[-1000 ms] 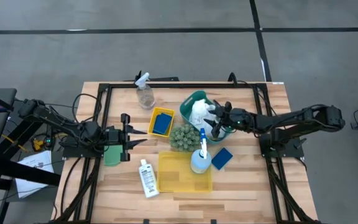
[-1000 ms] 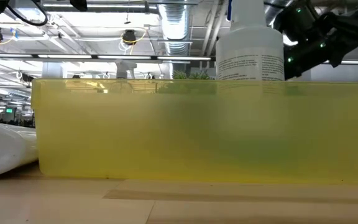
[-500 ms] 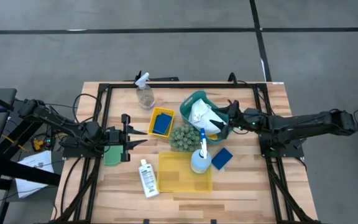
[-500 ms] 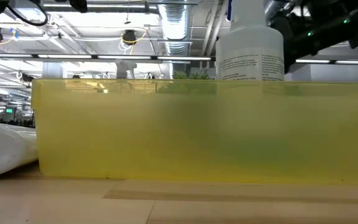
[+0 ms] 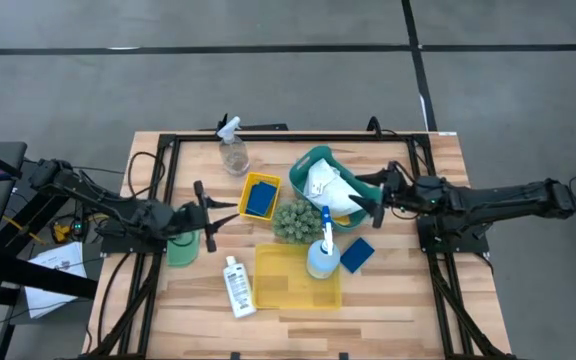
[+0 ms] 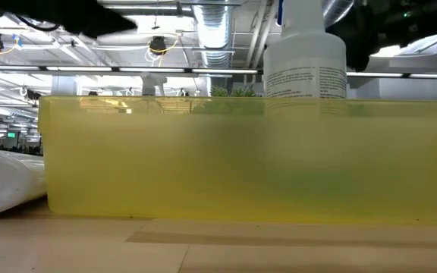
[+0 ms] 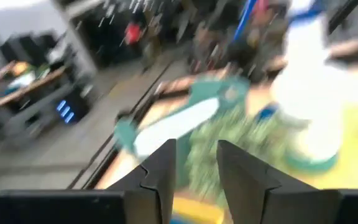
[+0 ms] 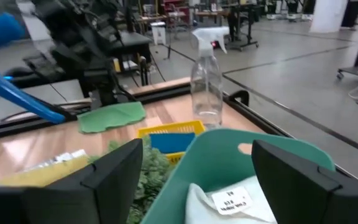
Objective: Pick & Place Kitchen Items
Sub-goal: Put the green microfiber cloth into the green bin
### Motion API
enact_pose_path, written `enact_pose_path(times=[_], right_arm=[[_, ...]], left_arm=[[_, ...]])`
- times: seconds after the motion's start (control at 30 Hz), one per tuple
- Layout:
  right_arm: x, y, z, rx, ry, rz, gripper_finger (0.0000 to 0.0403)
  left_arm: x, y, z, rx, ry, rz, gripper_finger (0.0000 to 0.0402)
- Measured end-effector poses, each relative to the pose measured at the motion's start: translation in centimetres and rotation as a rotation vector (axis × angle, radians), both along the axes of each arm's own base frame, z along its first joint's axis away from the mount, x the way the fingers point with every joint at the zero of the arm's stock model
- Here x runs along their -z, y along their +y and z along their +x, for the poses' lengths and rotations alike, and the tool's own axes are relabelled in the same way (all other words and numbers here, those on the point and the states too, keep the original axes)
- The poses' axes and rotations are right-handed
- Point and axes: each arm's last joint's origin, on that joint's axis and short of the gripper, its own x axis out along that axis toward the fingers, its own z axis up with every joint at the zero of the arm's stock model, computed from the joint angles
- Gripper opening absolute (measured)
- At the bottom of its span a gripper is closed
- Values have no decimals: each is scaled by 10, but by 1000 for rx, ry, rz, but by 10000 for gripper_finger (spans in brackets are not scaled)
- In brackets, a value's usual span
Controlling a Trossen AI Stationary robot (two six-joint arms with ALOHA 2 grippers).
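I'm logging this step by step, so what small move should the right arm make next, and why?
Probably draw the right gripper farther back from the teal basket. Its fingers are open and hold nothing, and the white cloth lies inside the basket, so that placement looks done. The blue sponge nearby could be next.

Mid-table, crowded: teal basket [image 5: 315, 160], green bumpy ball [image 5: 294, 220], blue-capped spray bottle [image 5: 323, 255] and large yellow bin [image 5: 296, 277] stand close together. Far-left: clear spray bottle [image 5: 233, 152]. Bare wood along near edge and near-right corner of table [image 5: 398, 290].
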Motion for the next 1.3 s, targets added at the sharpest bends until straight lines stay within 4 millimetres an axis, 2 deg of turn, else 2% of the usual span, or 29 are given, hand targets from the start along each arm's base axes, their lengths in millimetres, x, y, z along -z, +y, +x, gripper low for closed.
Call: enact_pose_path(times=[0.17,0.4,0.53,0.7,0.87,1.1,1.3], right_arm=[[-3,5,-4,-36,-17,-7,292],[-7,9,-10,-68,-35,-32,292],[-6,9,-10,-69,-24,-40,292],[-6,9,-10,-68,-22,-40,292],[-6,9,-10,-70,-23,-38,292],[-6,9,-10,-72,-23,-38,292],[-5,9,-10,-72,-19,-38,292]], left_arm=[[9,3,-3,-111,121,-50,145],[-16,7,-12,-128,423,-227,219],[-25,11,-13,-137,651,-373,237],[-2,14,-8,-215,991,-459,230],[25,12,-2,-309,1314,-463,219],[54,6,15,-341,1518,-439,224],[68,7,22,-343,1613,-415,227]])
